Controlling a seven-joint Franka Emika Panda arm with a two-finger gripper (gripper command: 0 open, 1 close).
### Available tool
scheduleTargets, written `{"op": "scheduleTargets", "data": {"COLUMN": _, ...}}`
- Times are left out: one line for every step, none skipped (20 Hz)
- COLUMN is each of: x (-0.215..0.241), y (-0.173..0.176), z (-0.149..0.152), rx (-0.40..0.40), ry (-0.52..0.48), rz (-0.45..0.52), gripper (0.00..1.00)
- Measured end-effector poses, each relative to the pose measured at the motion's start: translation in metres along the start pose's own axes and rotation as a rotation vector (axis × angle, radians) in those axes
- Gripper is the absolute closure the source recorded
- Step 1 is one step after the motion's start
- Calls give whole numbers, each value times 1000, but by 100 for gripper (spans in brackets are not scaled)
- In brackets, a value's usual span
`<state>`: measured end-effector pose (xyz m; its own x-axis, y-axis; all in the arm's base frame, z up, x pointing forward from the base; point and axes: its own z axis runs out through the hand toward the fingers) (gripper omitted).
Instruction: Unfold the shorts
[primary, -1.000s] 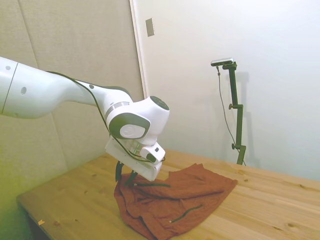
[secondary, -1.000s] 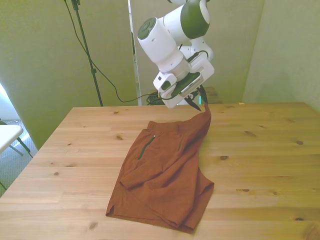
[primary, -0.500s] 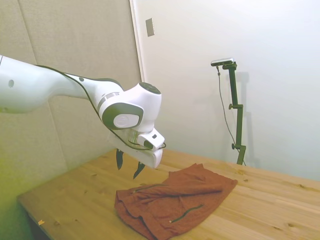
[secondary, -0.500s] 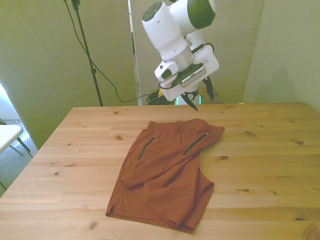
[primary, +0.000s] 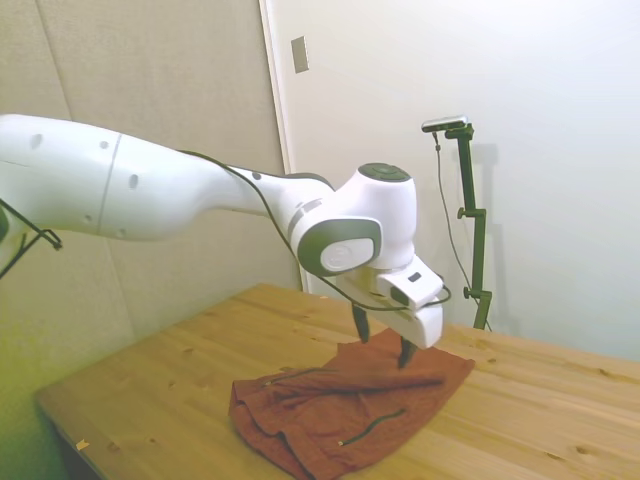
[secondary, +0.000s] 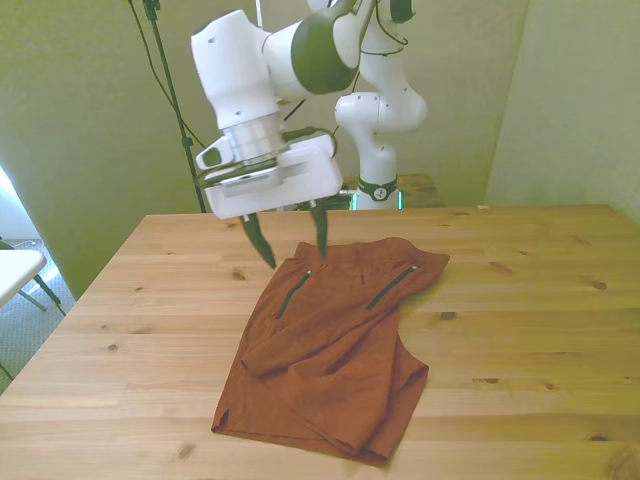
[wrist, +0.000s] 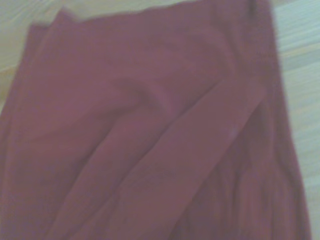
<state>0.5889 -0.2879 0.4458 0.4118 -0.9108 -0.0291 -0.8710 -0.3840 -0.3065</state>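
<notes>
The rust-red shorts (secondary: 335, 345) lie wrinkled on the wooden table (secondary: 520, 330), with two dark pocket slits facing up and one leg still folded over itself near the front edge. In the side view the shorts (primary: 350, 405) spread below the arm. My gripper (secondary: 293, 240) hangs open well above the shorts' left side in the front view, holding nothing. Seen from the side, the gripper (primary: 382, 338) hovers over the far part of the cloth. The wrist view is filled with blurred red shorts (wrist: 150, 130).
Bare wood of the table (primary: 150, 390) surrounds the cloth on all sides. The arm's base (secondary: 380, 150) stands behind the far edge.
The gripper let go of the waistband corner, which dropped flat. The arm then swung toward the front view's left and out over the shorts, fingers open.
</notes>
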Motion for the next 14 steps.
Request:
{"op": "scheduleTargets", "data": {"x": 10, "y": -1, "z": 5, "rx": 2, "ry": 21, "rz": 46, "gripper": 0}}
{"op": "scheduleTargets", "data": {"x": 19, "y": -1, "z": 9, "rx": 3, "ry": 42, "rz": 94, "gripper": 0}}
{"op": "scheduleTargets", "data": {"x": 27, "y": 0, "z": 14, "rx": 4, "ry": 61, "rz": 141, "gripper": 0}}
{"op": "scheduleTargets", "data": {"x": 35, "y": 1, "z": 18, "rx": 4, "ry": 79, "rz": 190, "gripper": 0}}
{"op": "scheduleTargets", "data": {"x": 42, "y": 3, "z": 23, "rx": 2, "ry": 96, "rz": 238, "gripper": 0}}
{"op": "scheduleTargets", "data": {"x": 47, "y": 3, "z": 29, "rx": -2, "ry": 113, "rz": 287, "gripper": 0}}
{"op": "scheduleTargets", "data": {"x": 50, "y": 4, "z": 36, "rx": -10, "ry": 128, "rz": 335, "gripper": 0}}
{"op": "scheduleTargets", "data": {"x": 52, "y": 3, "z": 42, "rx": -18, "ry": 139, "rz": 372, "gripper": 0}}
{"op": "scheduleTargets", "data": {"x": 52, "y": 2, "z": 48, "rx": -24, "ry": 142, "rz": 394, "gripper": 0}}
{"op": "scheduleTargets", "data": {"x": 51, "y": 0, "z": 53, "rx": -26, "ry": 139, "rz": 403, "gripper": 0}}
{"op": "scheduleTargets", "data": {"x": 51, "y": -4, "z": 56, "rx": -26, "ry": 136, "rz": 404, "gripper": 0}}
{"op": "scheduleTargets", "data": {"x": 49, "y": -7, "z": 60, "rx": -26, "ry": 133, "rz": 401, "gripper": 0}}
{"op": "scheduleTargets", "data": {"x": 48, "y": -11, "z": 63, "rx": -25, "ry": 130, "rz": 395, "gripper": 0}}
{"op": "scheduleTargets", "data": {"x": 46, "y": -15, "z": 66, "rx": -21, "ry": 129, "rz": 388, "gripper": 0}}
